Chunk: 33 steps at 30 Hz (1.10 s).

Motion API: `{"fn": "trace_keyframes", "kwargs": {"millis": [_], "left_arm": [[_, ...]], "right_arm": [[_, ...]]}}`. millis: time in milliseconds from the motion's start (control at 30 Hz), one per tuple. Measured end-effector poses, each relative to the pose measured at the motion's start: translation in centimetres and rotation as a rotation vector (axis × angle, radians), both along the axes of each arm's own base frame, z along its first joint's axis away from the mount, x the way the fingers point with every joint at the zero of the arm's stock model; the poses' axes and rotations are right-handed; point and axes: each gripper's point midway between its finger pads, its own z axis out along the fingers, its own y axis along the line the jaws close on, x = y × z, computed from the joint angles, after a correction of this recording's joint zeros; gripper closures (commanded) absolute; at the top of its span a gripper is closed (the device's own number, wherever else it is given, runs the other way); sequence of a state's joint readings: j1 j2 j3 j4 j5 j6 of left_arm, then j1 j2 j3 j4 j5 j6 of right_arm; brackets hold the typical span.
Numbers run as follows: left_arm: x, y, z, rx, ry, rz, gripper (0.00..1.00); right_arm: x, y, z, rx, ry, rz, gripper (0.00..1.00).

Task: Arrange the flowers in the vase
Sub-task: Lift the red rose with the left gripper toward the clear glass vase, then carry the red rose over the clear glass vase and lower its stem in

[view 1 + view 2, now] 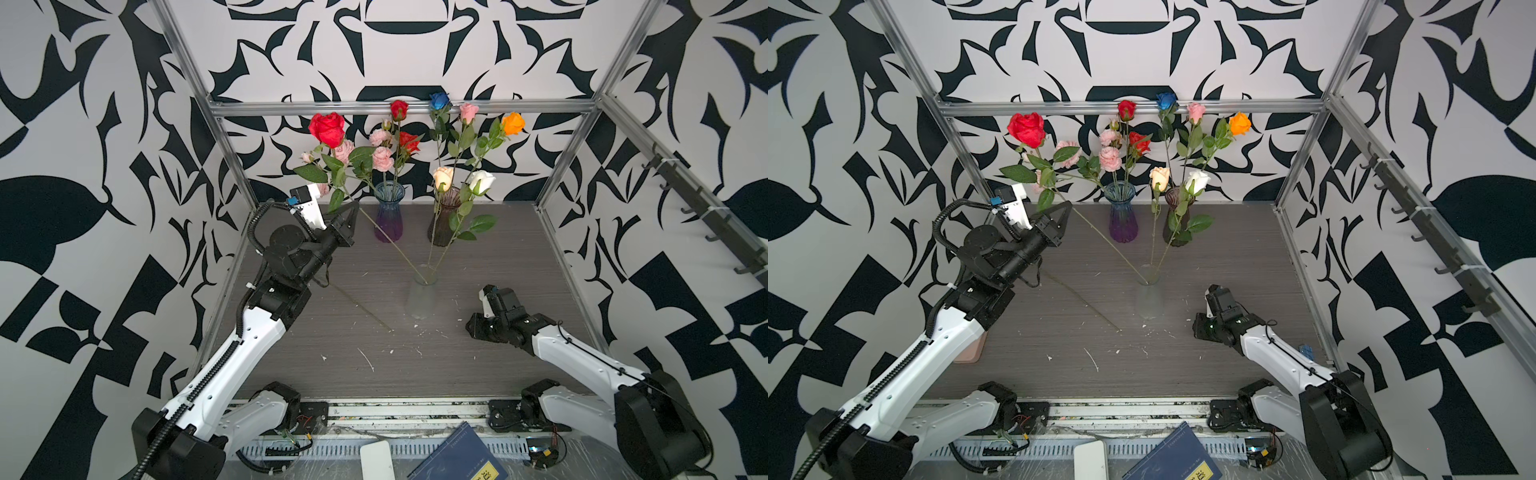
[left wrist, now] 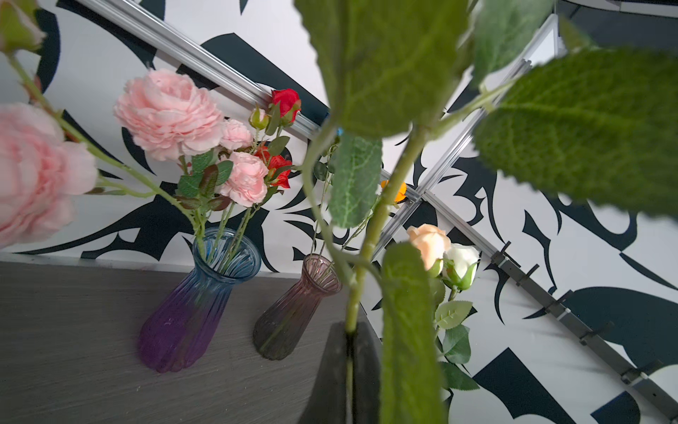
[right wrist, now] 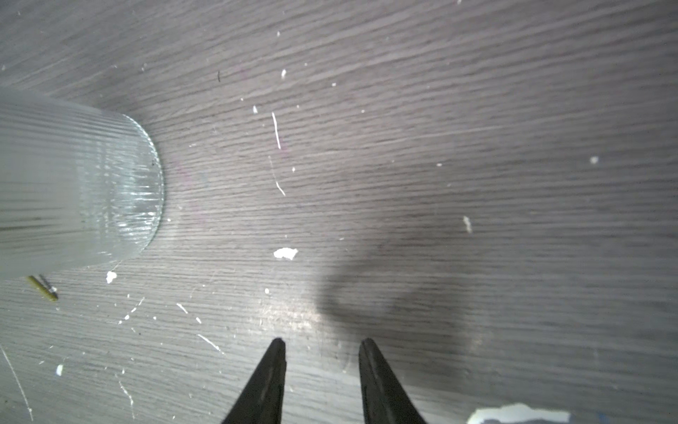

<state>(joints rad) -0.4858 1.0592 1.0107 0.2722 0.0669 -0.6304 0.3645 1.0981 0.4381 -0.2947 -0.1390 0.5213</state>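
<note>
Rose [image 1: 327,128] stem meets the clear vase [image 1: 420,299] mouth.
My left gripper [image 1: 354,208] pinches the stem; I'd slide it down along its slant. Right gripper [image 3: 322,345] spread, empty.

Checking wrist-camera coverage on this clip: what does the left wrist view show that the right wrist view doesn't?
Only the left wrist view: the left tool shut on a green stem, the blue-purple vase holding the pink spray, and the brown vase.
Only the right wrist view: the right tool open and empty, the base of the clear ribbed vase, and white flecks.
Both: the grey wood-grain table.
</note>
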Motion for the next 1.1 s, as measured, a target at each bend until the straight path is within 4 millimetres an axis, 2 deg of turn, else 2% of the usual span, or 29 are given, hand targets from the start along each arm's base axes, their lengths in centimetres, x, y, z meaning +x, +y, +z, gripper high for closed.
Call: {"fn": "trace_keyframes", "kwargs": {"millis": [233, 400, 600, 933, 1100], "left_arm": [[-0.7, -3.0, -0.5, 0.108, -0.060, -0.060, 1.00], [-0.8, -4.2, -1.2, 0.158, -0.077, -0.081, 1.00], [-0.7, -4.1, -1.0, 0.169, -0.092, -0.072, 1.00], [-1.1, -3.6, 2.6, 0.135, -0.157, -0.049, 1.00], [-1.0, -3.7, 3.3, 0.129, -0.170, -0.046, 1.00]], "right_arm": [[0.0, 0.0, 0.0, -0.001, 0.000, -0.001, 0.62], [0.0, 0.0, 0.0, -0.002, -0.001, -0.001, 0.63], [0.0, 0.0, 0.0, -0.002, -0.001, -0.001, 0.62], [0.0, 0.0, 0.0, -0.002, -0.001, -0.001, 0.62], [0.0, 0.0, 0.0, -0.002, 0.000, -0.001, 0.62]]}}
